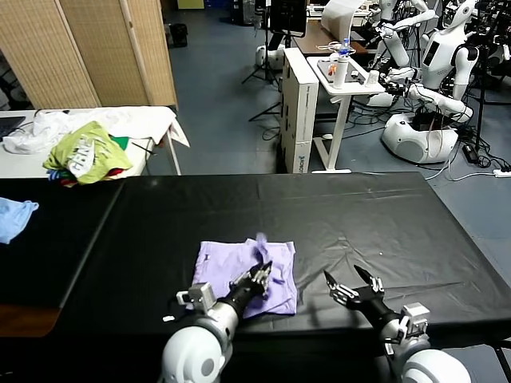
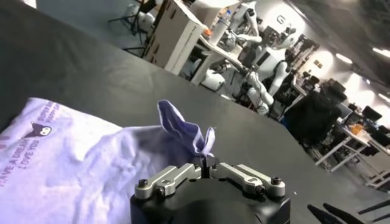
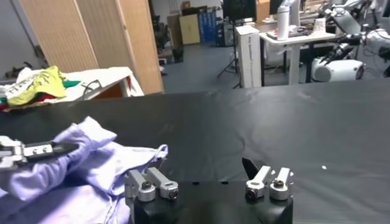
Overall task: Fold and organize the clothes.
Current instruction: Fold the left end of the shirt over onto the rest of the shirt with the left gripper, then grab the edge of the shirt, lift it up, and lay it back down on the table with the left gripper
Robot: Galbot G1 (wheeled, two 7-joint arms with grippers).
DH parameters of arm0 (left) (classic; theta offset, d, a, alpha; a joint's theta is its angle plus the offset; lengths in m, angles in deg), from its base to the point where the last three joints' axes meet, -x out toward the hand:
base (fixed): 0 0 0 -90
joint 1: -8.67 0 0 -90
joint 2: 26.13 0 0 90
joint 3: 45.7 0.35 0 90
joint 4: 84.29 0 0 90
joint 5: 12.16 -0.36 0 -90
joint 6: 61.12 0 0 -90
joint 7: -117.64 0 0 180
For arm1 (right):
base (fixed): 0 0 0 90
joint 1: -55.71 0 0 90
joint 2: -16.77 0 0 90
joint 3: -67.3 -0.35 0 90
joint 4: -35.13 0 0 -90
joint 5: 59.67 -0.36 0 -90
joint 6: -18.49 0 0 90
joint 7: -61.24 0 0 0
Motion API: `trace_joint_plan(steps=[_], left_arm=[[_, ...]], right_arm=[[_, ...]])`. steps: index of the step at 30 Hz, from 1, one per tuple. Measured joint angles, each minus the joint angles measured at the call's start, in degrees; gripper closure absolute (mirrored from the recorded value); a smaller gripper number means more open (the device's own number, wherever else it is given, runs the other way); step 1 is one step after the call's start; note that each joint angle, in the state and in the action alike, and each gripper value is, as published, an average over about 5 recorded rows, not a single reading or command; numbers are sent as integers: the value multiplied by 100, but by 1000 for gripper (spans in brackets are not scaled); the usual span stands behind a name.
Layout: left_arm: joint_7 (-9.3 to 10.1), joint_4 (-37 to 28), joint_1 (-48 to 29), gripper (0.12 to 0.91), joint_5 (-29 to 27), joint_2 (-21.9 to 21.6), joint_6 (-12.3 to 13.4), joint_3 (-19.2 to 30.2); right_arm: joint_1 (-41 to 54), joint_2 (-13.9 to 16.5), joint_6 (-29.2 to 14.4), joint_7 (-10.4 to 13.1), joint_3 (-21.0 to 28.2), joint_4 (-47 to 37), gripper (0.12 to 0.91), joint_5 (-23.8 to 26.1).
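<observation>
A lavender T-shirt (image 1: 231, 265) lies crumpled on the black table (image 1: 359, 211), near the front edge. It carries small printed shapes and lettering in the left wrist view (image 2: 55, 143). My left gripper (image 1: 263, 273) is over the shirt's right part, shut on a pinched peak of fabric (image 2: 192, 135) that stands up from the rest. In the left wrist view the two fingers meet on the cloth at the gripper (image 2: 206, 163). My right gripper (image 1: 351, 284) hovers open over bare table just right of the shirt (image 3: 103, 167), holding nothing (image 3: 204, 163).
A light blue cloth (image 1: 14, 217) lies at the table's far left edge. Behind it a white side table (image 1: 152, 120) carries a heap of colourful clothes (image 1: 86, 152). Folding screens, a white desk (image 1: 343, 84) and other robots stand beyond the far edge.
</observation>
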Motion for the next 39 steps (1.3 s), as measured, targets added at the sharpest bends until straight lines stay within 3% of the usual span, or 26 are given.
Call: trace_joint_plan(steps=[3, 10, 13, 16, 19, 21, 26, 33, 39], left_arm=[[-49, -53, 46, 709, -116, 61, 35, 73], [-72, -173, 40, 266, -277, 284, 189, 206], [-111, -127, 24, 152, -337, 362, 222, 193], [-237, 1, -1, 127, -498, 321, 286, 87], [-350, 145, -53, 124, -630, 150, 361, -114], [-378, 217, -72, 124, -665, -11, 389, -286], [-394, 341, 5, 123, -779, -402, 444, -661], [-439, 419, 220, 123, -1060, -655, 537, -912], [-439, 421, 321, 123, -1118, -701, 559, -1017]], right_arm=[[125, 79, 39, -4, 168, 44, 118, -17], [498, 250, 209, 42, 668, -41, 118, 70], [689, 236, 257, 124, 908, -121, 118, 187], [870, 173, 311, 192, 1144, -188, 146, 302], [1031, 88, 362, 227, 1380, -264, 240, 422], [1115, 36, 392, 233, 1530, -321, 294, 491], [1252, -57, 442, 217, 1829, -473, 335, 731], [1317, -112, 521, 206, 1988, -645, 301, 1125], [1240, -77, 518, 206, 1835, -589, 244, 1080]])
